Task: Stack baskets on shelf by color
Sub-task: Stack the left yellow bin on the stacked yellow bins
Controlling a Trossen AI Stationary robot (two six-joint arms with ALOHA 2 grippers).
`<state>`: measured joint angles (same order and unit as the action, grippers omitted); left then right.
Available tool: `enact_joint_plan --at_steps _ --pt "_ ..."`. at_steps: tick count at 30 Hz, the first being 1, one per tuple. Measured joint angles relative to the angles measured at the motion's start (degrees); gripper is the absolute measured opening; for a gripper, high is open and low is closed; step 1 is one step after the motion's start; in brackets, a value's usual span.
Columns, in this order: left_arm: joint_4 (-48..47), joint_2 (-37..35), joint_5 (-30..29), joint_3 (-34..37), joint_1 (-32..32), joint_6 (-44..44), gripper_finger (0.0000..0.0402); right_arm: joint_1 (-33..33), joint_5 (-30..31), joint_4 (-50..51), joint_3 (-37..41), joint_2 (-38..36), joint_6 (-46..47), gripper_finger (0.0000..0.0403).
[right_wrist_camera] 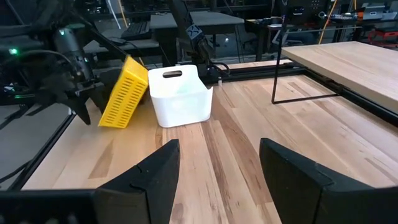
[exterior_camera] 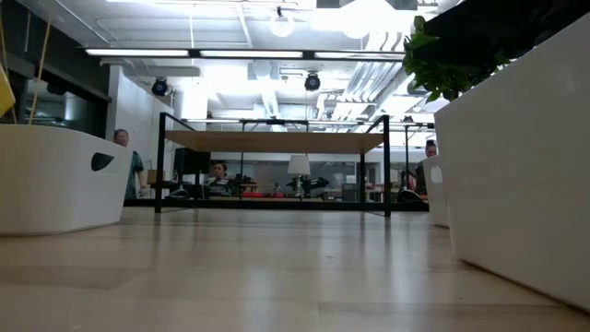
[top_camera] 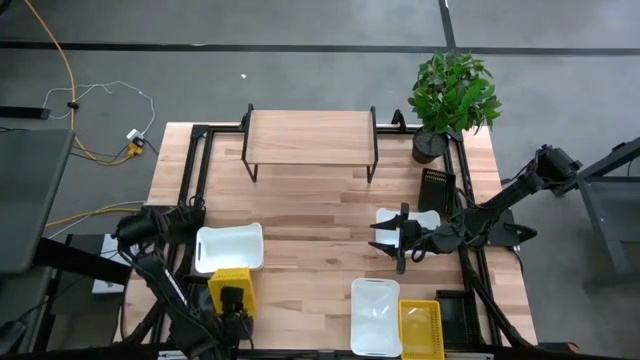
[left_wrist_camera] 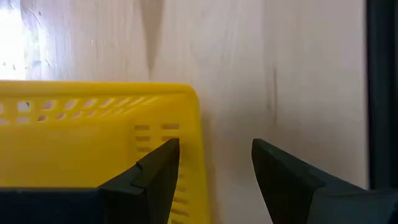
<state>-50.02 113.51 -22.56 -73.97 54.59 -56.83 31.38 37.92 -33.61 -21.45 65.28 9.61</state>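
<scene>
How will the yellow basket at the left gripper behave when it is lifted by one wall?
The yellow basket probably weighs little: thin, perforated walls. Straddled by the left gripper at one wall, it already tilts and may swing. The mesh wall could flex slightly.

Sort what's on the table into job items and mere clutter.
Job items: shelf; white basket and tilted yellow basket near the left claw, which straddles the yellow one's wall; white basket and yellow basket at the front; white basket beside the open right claw.

Clutter: potted plant.
</scene>
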Motion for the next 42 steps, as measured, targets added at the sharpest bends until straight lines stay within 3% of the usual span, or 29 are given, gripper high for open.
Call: enact_joint_plan --at_steps 10,17,25,35,42 --pt "-0.80 1.90 -1.83 -0.42 -0.13 -0.18 0.0190 0.00 0.02 -0.01 0.00 0.00 0.50 0.0209" --pt "-10.55 2.06 -3.35 -4.88 -0.40 -0.63 0.0172 0.01 0.02 -0.02 0.00 0.00 0.48 0.0209" --pt "-22.83 2.03 -8.94 -12.43 -0.39 0.41 0.0154 0.00 0.02 0.15 0.00 0.00 0.66 0.0209" --pt "-37.60 2.03 -9.13 -18.49 -0.37 -0.58 0.0152 0.02 0.02 0.50 0.00 0.00 0.66 0.0209" --pt "-39.84 1.99 -14.86 -22.96 -0.08 3.57 0.0151 0.00 0.02 0.94 0.00 0.00 0.66 0.0209"
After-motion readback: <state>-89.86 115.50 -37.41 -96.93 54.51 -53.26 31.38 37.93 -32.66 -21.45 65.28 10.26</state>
